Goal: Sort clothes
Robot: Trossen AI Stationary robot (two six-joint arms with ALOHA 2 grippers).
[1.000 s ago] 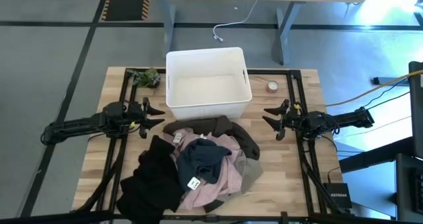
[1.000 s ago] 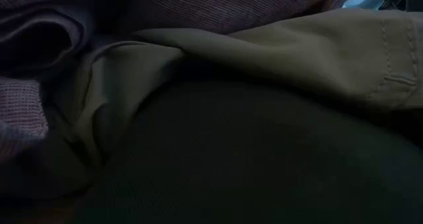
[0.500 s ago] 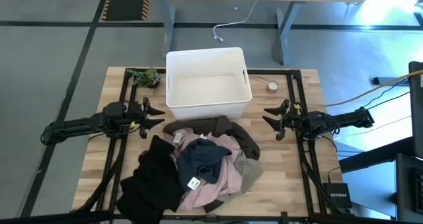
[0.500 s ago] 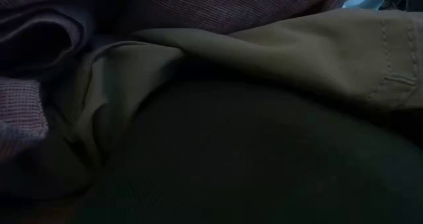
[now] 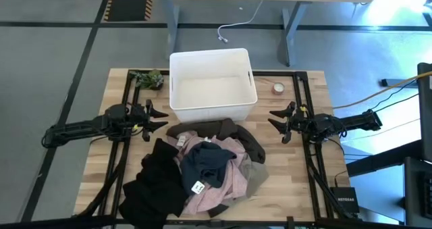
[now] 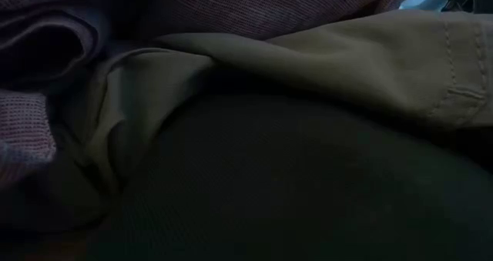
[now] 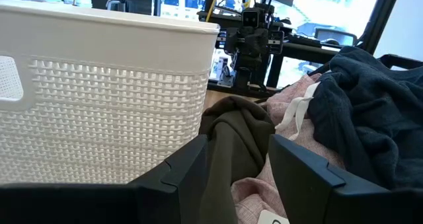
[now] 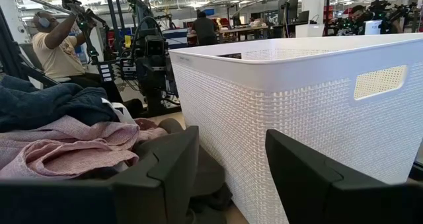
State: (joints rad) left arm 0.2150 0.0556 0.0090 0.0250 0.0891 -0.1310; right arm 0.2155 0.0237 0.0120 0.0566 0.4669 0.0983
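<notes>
Soft clothes (image 5: 202, 168) heaped mid-surface, just in front of white bin (image 5: 212, 84). Left claw (image 5: 156, 118) and right claw (image 5: 277, 123) flank pile, both spread open, empty. Best pick topmost navy piece (image 5: 208, 163) alone, pinch single fold, lift clear.

From my low camera the clothes (image 6: 254, 138) fill nearly the whole picture, hiding most of the surface and arms, and overhead the pile's near edge and black garment (image 5: 152, 188) run past the bottom.
</notes>
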